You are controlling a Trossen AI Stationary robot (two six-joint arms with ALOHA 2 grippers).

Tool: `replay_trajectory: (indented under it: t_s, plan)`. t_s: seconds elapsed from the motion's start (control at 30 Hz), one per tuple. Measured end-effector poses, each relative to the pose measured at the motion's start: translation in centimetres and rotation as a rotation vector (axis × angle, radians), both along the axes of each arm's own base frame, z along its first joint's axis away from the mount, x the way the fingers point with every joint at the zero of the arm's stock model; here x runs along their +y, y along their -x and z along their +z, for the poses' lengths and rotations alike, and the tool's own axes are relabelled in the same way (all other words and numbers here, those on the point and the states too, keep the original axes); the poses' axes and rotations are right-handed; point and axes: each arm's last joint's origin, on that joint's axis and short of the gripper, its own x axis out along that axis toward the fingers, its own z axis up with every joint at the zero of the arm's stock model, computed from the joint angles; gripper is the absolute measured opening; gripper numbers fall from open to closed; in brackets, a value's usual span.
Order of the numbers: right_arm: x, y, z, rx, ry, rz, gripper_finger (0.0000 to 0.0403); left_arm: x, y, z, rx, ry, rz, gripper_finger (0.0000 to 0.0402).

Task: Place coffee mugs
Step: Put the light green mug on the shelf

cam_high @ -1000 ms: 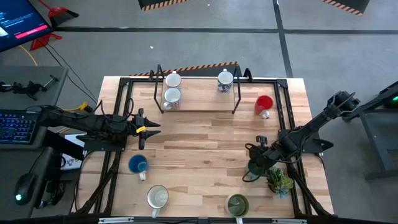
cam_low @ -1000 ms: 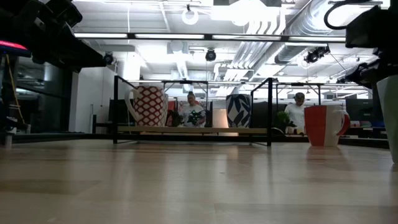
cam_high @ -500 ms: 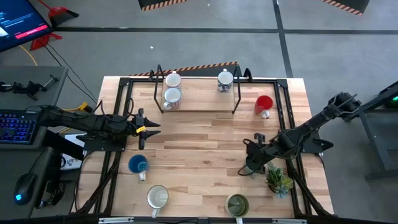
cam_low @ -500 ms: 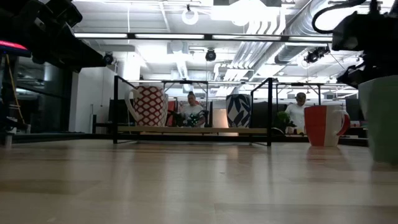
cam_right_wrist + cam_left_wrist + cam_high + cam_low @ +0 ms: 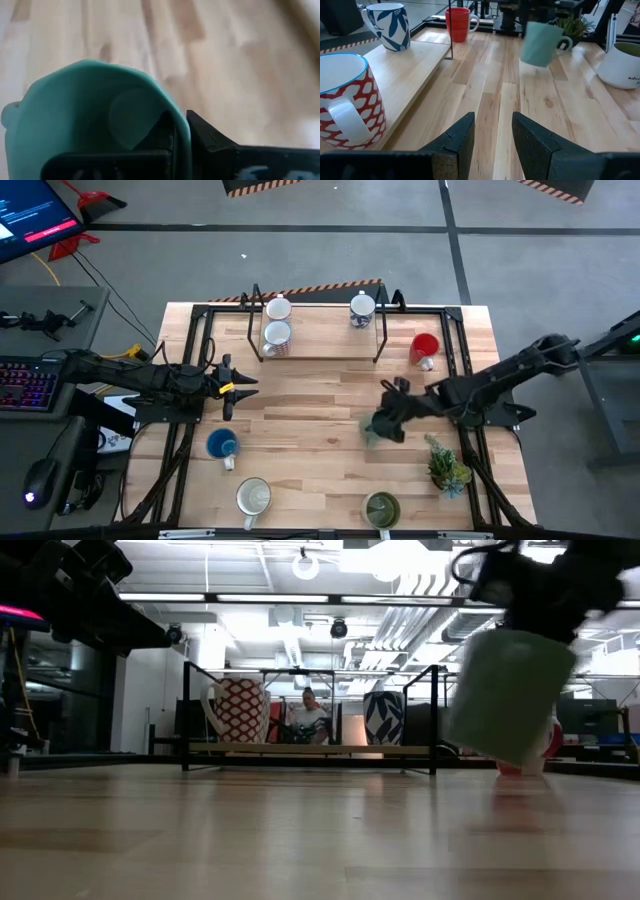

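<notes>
Right claw (image 5: pixel 385 423) has carried teal mug (image 5: pixel 508 695) inward from plant (image 5: pixel 446 463)

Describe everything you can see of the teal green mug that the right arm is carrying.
The teal green mug is a small, smooth, ceramic-looking cup with one loop handle. The right gripper pinches its rim, one jaw inside and one outside. It hangs tilted, clear of the wooden table, near the middle, left of the potted plant. Its inside looks empty. Nothing else touches it.

A pale wood worktop (image 5: pixel 310 400) carries a raised shelf (image 5: pixel 318 345) at the back, a red mug (image 5: pixel 424 346), blue mug (image 5: pixel 222 445), white mug (image 5: pixel 253 497), olive mug (image 5: pixel 381 507) and potted plant (image 5: pixel 447 467)
</notes>
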Motion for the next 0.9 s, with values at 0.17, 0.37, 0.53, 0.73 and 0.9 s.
replay_trajectory:
  t_s: [0.17,0.37,0.53,0.73,0.9]
  plan:
    - [-3.3,-1.8,2.5,-0.047,0.123,0.013,0.0002,0.0,0.0,0.0,0.005,-0.001,0.0,0.0122]
    - [-8.8,-2.8,5.3,-0.095,0.163,-0.004,0.0001,0.0,0.0,-0.1,0.005,-0.002,0.0,0.0122]
    - [-13.0,-3.2,7.7,-0.141,0.152,-0.062,0.0001,0.0,-0.1,-0.1,0.007,-0.002,0.0,0.0122]
    - [-16.1,-6.3,9.5,-0.016,0.144,-0.043,0.0,0.0,-0.1,-0.2,0.019,-0.005,-0.001,0.0122]
    - [-18.4,-8.6,9.7,0.174,0.117,-0.023,0.0,0.0,-0.3,-0.3,0.034,-0.007,-0.001,0.0122]
